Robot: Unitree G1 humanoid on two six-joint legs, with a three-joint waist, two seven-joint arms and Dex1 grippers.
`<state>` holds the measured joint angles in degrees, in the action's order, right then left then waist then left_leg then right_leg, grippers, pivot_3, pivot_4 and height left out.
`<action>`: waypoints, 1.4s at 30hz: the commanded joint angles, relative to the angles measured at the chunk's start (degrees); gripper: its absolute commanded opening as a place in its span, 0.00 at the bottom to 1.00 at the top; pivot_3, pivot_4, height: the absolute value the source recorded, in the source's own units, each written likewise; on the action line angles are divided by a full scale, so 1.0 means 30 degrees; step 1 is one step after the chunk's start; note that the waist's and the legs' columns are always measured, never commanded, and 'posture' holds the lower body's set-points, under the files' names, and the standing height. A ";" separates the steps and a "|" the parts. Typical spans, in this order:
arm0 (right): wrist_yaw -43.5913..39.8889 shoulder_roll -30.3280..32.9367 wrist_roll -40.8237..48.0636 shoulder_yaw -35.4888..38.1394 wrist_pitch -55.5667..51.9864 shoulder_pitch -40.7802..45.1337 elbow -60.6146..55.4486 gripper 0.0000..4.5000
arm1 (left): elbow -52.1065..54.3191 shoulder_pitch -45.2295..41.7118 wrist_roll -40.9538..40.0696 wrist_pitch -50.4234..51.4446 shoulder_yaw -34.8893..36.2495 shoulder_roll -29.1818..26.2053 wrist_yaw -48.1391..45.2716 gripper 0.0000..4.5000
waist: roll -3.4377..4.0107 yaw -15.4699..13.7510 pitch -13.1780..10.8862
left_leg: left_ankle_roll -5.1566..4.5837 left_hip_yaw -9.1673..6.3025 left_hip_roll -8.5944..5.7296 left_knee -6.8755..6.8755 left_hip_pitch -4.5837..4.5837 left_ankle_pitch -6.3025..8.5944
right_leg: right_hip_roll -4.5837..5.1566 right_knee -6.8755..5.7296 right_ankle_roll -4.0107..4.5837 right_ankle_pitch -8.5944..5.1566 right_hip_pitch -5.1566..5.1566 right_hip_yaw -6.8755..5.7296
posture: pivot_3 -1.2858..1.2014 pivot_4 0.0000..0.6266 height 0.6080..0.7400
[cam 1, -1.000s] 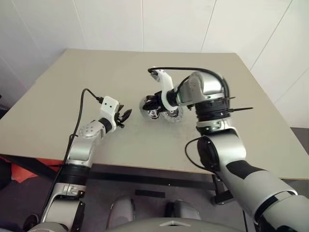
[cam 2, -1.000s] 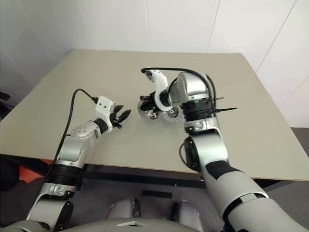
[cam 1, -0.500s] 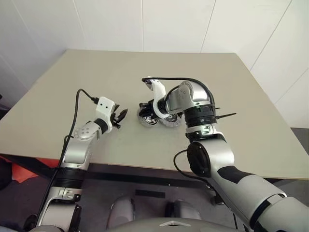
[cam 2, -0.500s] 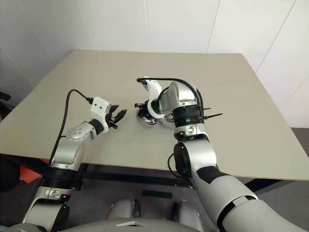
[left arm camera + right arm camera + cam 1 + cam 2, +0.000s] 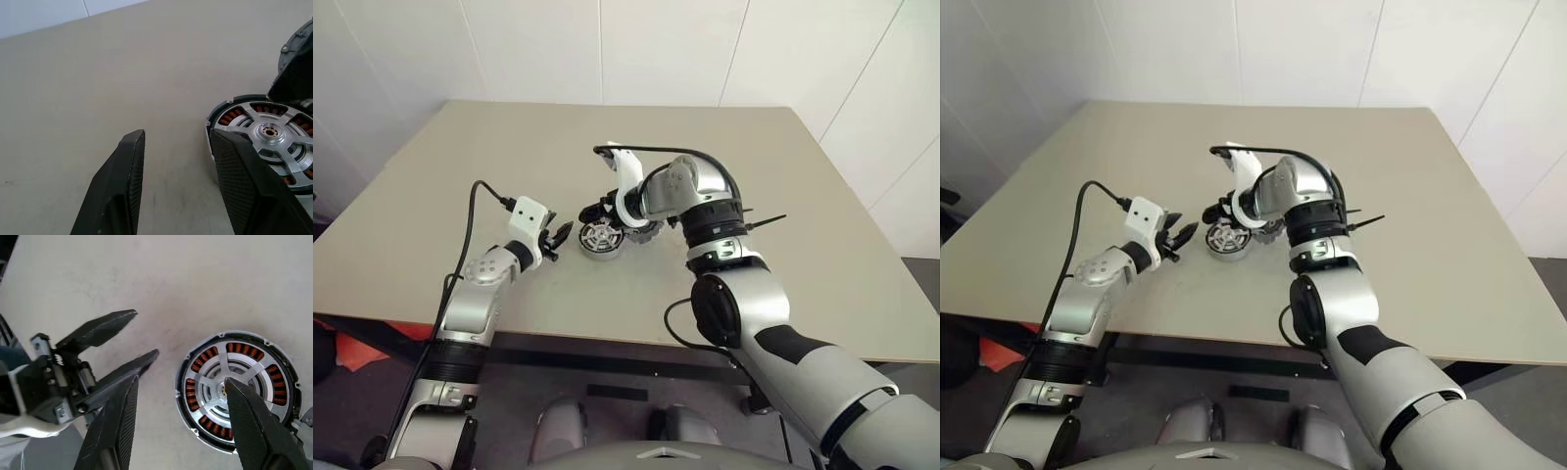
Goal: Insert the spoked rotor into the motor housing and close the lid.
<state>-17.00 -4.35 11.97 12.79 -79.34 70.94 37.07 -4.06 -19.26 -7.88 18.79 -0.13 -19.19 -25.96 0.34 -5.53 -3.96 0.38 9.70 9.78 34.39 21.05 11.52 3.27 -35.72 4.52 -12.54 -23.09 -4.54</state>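
Note:
The motor housing, a short grey cylinder with copper windings, stands on the table. The spoked rotor lies flat inside it, with windings showing between its spokes. My right gripper hangs open just above the housing's left side and holds nothing; it also shows in the left eye view. My left gripper is open and empty, level with the table, a short way left of the housing. A round grey part, probably the lid, lies right of the housing, mostly hidden by my right wrist.
The beige table runs wide to the far edge and to both sides, with white walls behind. A black cable loops from my left wrist, and another arcs over my right wrist.
My right gripper has gone from shut to open and shifted a little left and forward. The housing with the rotor now sits face up, clear of the fingers. The left arm has stayed put.

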 commanded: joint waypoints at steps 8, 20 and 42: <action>-0.7419 0.5611 -0.0252 -0.4834 1.0812 -0.1751 -0.3326 0.70 | 0.0005 -0.1401 -0.2370 0.0975 0.1647 -0.0122 -0.1148 0.50 | -0.0053 -0.0310 0.0030 | -0.0020 -0.0002 -0.0013 0.0000 -0.0021 0.0012 | 0.0009 0.0038 -0.0029 -0.0006 0.0061 -0.0003 | 0.52 0.00 1.00; -0.8129 1.1316 -0.3677 -0.6480 1.7500 -0.7330 -0.1882 0.01 | -0.3510 -0.2929 -0.3554 0.1312 0.2715 -0.2404 -0.3870 0.50 | -0.0049 -0.0484 0.0027 | -0.0091 0.0002 -0.0004 0.0056 0.0020 0.0036 | -0.0011 0.0005 0.0031 -0.0007 0.0014 -0.0002 | 0.52 0.00 1.00; -0.8618 0.7110 -0.0217 -0.7303 0.9652 -0.7835 -1.0038 0.01 | -0.3599 -0.2719 -0.2399 0.0407 0.1835 -0.1162 -0.2698 0.50 | -0.0050 -0.0499 0.0028 | -0.0169 0.0005 0.0019 0.0132 0.0019 0.0064 | -0.0006 -0.0006 0.0030 -0.0005 0.0041 -0.0004 | 0.52 0.00 1.00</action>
<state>-43.37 17.57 10.52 -8.73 -51.46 46.60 7.31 -17.27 -26.99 -15.08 20.92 4.40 -22.17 -34.35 0.19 -7.03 -3.87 -0.13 9.71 9.84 34.79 21.11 11.71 3.25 -35.73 4.61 -12.55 -22.95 -4.56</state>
